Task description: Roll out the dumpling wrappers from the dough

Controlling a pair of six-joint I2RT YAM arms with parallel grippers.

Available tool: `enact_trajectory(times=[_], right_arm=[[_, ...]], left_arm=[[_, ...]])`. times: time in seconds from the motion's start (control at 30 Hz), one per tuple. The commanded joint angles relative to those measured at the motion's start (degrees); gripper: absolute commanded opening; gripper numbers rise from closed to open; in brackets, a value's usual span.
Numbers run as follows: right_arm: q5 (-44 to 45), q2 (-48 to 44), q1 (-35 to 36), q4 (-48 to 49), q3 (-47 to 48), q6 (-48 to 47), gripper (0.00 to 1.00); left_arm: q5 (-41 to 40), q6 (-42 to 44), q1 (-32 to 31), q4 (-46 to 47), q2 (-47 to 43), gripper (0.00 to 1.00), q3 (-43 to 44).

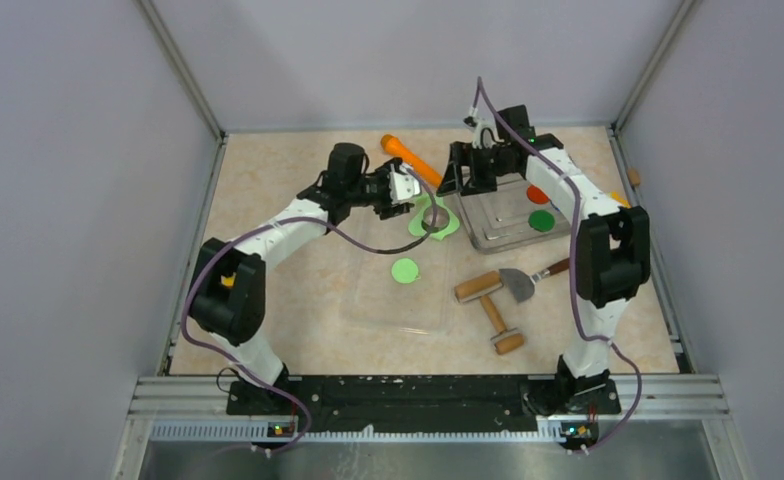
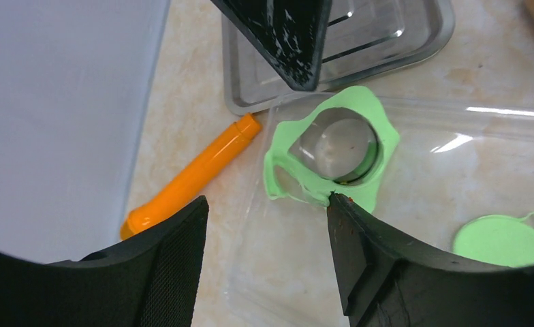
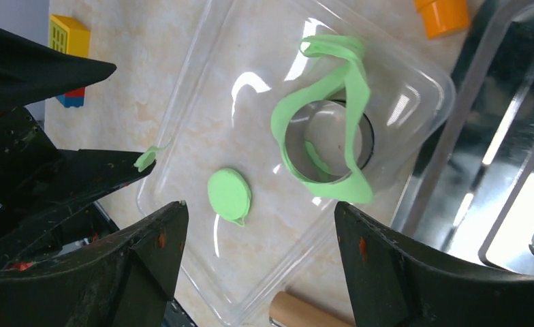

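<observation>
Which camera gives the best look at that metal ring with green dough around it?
The left wrist view: the metal ring sits close and central, the dough draped around it. The right wrist view shows it too, more obliquely; the top view shows it only tiny.

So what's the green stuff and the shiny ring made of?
The dough looks like soft, matte modelling clay: it droops and folds in thin bands. The ring looks like metal, probably steel: it is grey and shiny and mirrors the light.
</observation>
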Motion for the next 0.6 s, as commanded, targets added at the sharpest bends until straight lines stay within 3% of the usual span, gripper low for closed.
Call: enact_trajectory(times=[0.0,0.57], right_arm=[[-0.7,0.9,2.8,2.9,2.7,1.7,0.81],[-2.3,5.0,6.0,6.7,5.2,9.1,0.84]], left_arm=[[-1.1,8.9,0.0,3.6,0.5,0.68,1.1],[-2.8,5.7,-3.0,7.7,0.2,0.68,-0.2]])
